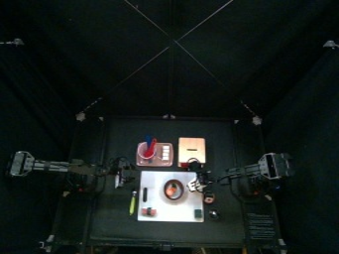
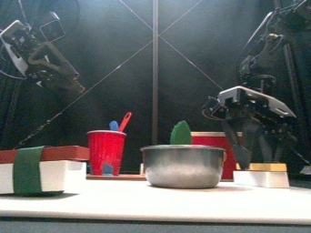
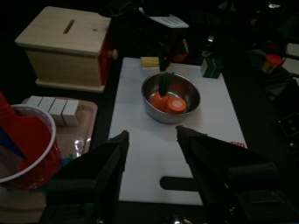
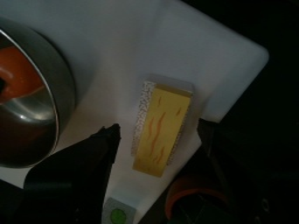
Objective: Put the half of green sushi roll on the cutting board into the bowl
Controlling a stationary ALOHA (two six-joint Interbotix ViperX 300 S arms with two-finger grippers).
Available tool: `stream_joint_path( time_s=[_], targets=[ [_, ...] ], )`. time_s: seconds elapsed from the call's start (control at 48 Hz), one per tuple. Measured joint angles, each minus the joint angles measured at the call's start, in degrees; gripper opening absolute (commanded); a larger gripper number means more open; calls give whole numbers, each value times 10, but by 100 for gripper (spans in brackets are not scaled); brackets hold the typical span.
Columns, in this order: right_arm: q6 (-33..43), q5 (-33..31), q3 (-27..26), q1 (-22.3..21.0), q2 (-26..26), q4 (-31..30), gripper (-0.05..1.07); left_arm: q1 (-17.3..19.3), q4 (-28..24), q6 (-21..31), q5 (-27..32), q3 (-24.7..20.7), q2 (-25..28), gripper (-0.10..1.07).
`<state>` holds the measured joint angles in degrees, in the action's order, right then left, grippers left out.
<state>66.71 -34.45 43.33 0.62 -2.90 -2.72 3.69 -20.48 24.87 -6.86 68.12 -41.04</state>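
The white cutting board (image 1: pixel 157 208) lies at the table's front middle. The half of green sushi roll (image 4: pixel 117 213) shows as a small green round piece on the board's corner, and dark green far off in the left wrist view (image 3: pixel 212 66). Just off that corner stands the small reddish-brown bowl (image 4: pixel 194 200), cut by the picture's edge. My right gripper (image 4: pixel 163 136) hangs open above a yellow sushi piece (image 4: pixel 162 129), holding nothing and short of the roll. My left gripper (image 3: pixel 152 138) is open and empty over the board's other end.
A metal bowl (image 3: pixel 172 94) holding an orange and green piece stands mid-board. A red cup (image 2: pixel 105 150) and a wooden box (image 3: pixel 70 44) are behind the board. A white sushi block with a green band (image 2: pixel 31 170) sits front left.
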Motion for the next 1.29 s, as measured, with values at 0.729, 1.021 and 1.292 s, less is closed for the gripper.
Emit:
stream_joint_path(
  time_s=[0.729,1.021,1.292],
  targets=[
    [23,-187,-97,54,-41,29,100,-3,4,1,-1,4,-1,85],
    [208,-189,-129,165,-52,4,100,-2,4,-1,-1,4,-1,85],
    [314,-103,-130,231,13,26,100,-2,4,-1,-1,4,-1,85]
  ],
)
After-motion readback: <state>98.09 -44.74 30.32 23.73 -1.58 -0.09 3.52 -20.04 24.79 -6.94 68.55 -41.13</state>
